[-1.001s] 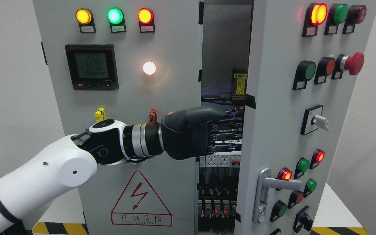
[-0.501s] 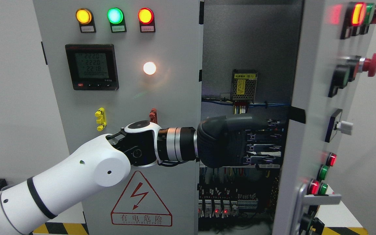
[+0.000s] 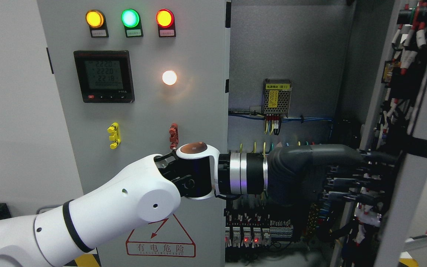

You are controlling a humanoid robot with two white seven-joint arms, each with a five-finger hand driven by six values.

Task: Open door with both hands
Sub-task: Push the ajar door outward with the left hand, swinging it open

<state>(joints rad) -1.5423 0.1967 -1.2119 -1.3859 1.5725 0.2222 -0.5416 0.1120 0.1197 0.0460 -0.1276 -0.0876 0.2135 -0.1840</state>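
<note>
From the head view I see my left robot hand (image 3: 310, 174) stretched across the middle of the frame, its fingers (image 3: 376, 157) extended flat against the inner face of the door (image 3: 413, 122), grasping nothing, which I judge suits pushing. The door stands at the right edge, swung wide so its wired back faces me. The open cabinet (image 3: 291, 55) fills centre right. My right robot hand is out of view.
</note>
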